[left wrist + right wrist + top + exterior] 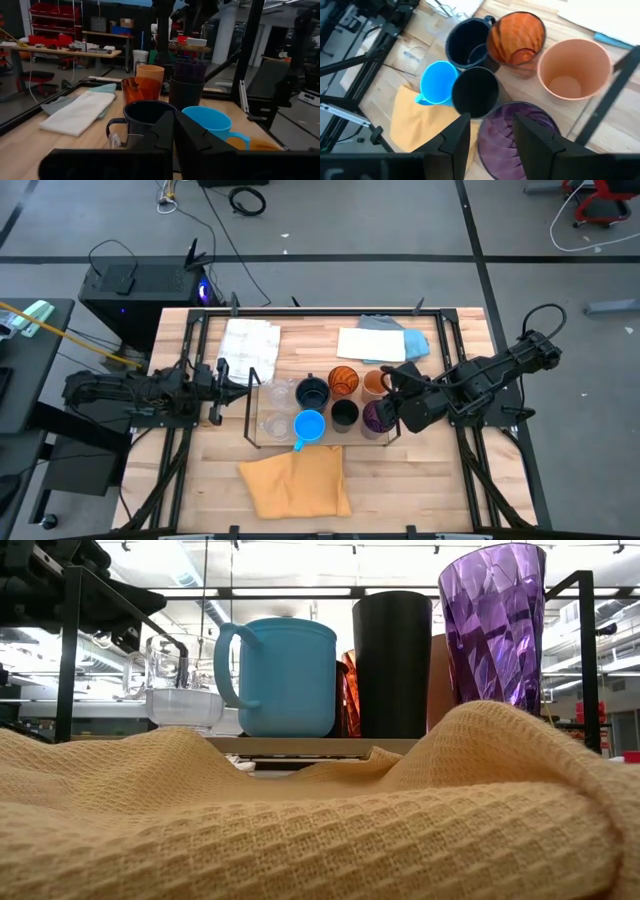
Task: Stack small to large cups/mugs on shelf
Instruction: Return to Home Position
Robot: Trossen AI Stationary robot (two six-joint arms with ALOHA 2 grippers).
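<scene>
The cups stand close together on the wire-framed shelf (250,405). They are a dark navy mug (312,392), a translucent orange cup (343,380), a pale orange cup (375,383), a black cup (344,414), a bright blue mug (309,426), a purple cup (374,418) and two clear glasses (281,392). My right gripper (491,120) is open at the shelf's right end. Its fingers (457,135) stand over the purple cup's rim (512,135), and no touch shows. My left gripper (225,380) is shut and empty just left of the shelf, pointing at the cups.
A crumpled yellow cloth (295,480) lies in front of the shelf and fills the low view's foreground (300,830). A white cloth (248,340) and white and blue cloths (380,340) lie behind the shelf. Black frame rails run along both table sides.
</scene>
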